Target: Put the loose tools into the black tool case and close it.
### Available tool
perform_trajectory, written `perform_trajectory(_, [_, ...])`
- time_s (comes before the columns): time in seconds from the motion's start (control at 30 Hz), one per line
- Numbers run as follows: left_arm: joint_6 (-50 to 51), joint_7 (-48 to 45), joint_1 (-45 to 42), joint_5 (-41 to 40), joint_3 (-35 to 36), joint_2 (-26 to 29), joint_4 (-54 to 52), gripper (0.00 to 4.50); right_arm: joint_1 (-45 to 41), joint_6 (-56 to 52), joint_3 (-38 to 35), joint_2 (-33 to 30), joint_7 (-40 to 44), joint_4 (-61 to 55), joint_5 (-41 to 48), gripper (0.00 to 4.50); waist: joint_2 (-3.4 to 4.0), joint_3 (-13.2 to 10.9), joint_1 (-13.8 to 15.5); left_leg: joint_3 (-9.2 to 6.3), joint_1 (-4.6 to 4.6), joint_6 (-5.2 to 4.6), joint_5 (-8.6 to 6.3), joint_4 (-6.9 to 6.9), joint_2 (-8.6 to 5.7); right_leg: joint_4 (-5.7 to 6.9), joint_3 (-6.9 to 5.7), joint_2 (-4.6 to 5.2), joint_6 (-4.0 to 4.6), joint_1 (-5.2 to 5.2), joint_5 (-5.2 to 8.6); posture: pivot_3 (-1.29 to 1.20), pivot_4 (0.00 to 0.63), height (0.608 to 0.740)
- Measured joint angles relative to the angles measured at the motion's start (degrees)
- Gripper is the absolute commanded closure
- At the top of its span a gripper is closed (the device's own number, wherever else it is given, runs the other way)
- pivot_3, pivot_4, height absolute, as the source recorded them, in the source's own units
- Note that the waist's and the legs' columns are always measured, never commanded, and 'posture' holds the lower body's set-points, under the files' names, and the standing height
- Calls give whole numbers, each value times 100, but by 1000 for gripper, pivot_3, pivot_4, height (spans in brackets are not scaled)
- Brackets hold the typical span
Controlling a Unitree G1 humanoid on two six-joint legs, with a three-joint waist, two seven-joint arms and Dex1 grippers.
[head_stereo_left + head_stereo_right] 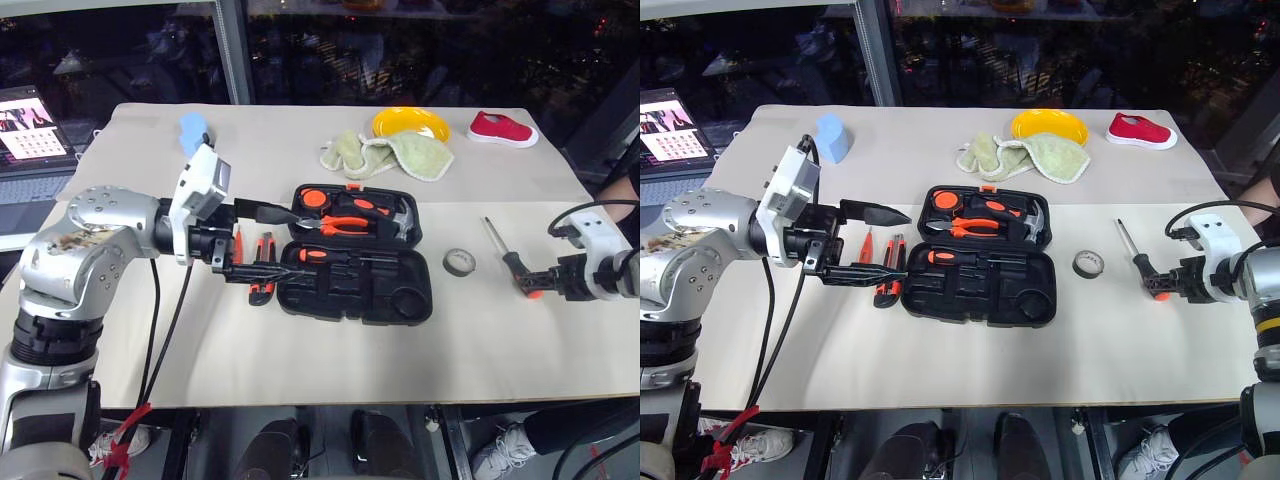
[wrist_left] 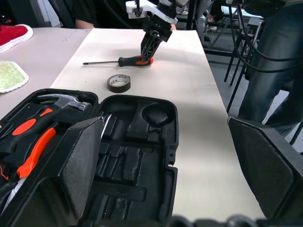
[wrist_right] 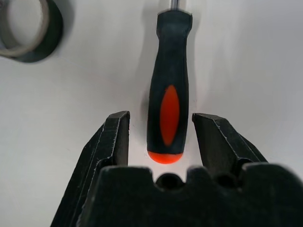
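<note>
— Just beyond your left gripper [image 1: 865,243], what's in the black tool case [image 1: 980,290]?
— It lies open: pliers [image 1: 975,226] and hammer [image 1: 1032,216] fill the far half. Left jaws are wide, empty.
— And your right gripper [image 3: 162,137]?
— Half-open, straddling the screwdriver [image 3: 169,111] handle, gaps showing either side; tape roll [image 1: 1089,263] lies nearby.

My right gripper [image 3: 161,127] is straddling the screwdriver handle [image 3: 166,111], a narrow gap showing on either side of it. The tape roll [image 1: 459,262] is lying between the screwdriver and the open case [image 1: 355,283], leaving bare table around each. My left gripper [image 1: 865,245] is hovering spread wide over the small tools [image 1: 885,262] crowding the case's left edge. Cloths [image 1: 385,155], a plate [image 1: 410,122] and a red shoe [image 1: 502,129] are occupying the far side.
</note>
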State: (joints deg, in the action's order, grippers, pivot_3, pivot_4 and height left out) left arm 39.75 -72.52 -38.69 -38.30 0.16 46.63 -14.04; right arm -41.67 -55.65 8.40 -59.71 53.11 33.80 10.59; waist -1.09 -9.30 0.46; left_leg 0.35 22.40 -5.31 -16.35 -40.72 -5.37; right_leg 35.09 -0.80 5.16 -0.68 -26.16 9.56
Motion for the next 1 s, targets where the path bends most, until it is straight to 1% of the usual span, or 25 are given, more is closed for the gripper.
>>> perform_trajectory(0.03, [-4,3,-17,1,-8,-9,6,0,-30,0,18,14,20,49,-42,2699,0,0,0,0,0,0,0,0,0,0,0,0,0,0,0,0,150,740])
perform_trajectory(0.1, [-21,16,-101,3,-16,-29,30,0,-76,2,37,46,55,131,-131,3396,0,0,2,0,1,0,0,0,0,0,-1,0,0,1,0,0,150,740])
perform_trajectory(0.13, [-25,20,-119,3,-15,-30,32,0,-91,2,37,52,61,155,-137,3490,0,0,1,0,0,0,0,0,0,0,0,0,0,1,0,0,150,740])
perform_trajectory(0.33, [-91,64,-126,28,-17,-66,62,0,-130,8,-54,87,7,267,-146,3492,0,0,0,1,0,1,0,0,0,1,1,0,0,1,0,0,150,740])
perform_trajectory(0.47, [-91,90,-94,49,-21,-82,129,0,126,27,-465,82,-112,29,-59,3492,3,1,13,-1,1,1,0,0,0,1,0,0,0,-1,0,0,150,740])
perform_trajectory(0.53, [-164,-14,-1,136,-45,-6,171,0,285,66,-886,81,-63,-485,183,3492,15,-5,3,1,4,1,0,0,0,2,1,-1,0,-4,0,0,150,740])
perform_trajectory(0.6, [-235,-156,55,232,-113,101,280,0,345,214,-1264,57,163,-1173,503,3492,33,-8,-44,5,3,1,0,0,0,7,5,-4,-1,-8,-1,0,150,740])
perform_trajectory(0.7, [-369,-492,125,336,-176,318,388,0,578,539,-1503,-204,824,-2512,984,3492,36,-9,-59,-2,2,0,1,1,11,5,0,-18,1,-7,0,0,150,740])
perform_trajectory(0.77, [-486,-713,136,456,-217,480,514,0,707,895,-1438,-332,1295,-3263,1144,3492,35,-9,-53,-5,-1,-1,-1,-1,13,-1,-2,-20,1,3,0,0,150,740])
perform_trajectory(0.8, [-493,-745,136,471,-221,501,541,0,703,938,-1380,-330,1347,-3359,1162,3492,35,-9,-53,-4,-1,-2,-1,-3,12,-2,-1,-19,0,4,0,0,150,740])
perform_trajectory(0.9, [-619,-948,136,558,-247,577,666,0,519,1095,-851,-151,1598,-3608,1178,3492,35,-9,-55,2,0,-5,-3,-13,7,-1,0,-8,-7,5,-5,0,150,740])
perform_trajectory(1.0, [-655,-1036,125,628,-261,608,729,0,226,1539,-188,173,1868,-3759,974,3492,35,-9,-54,1,0,-5,-3,-12,7,1,-1,-9,-6,1,-5,0,150,740])
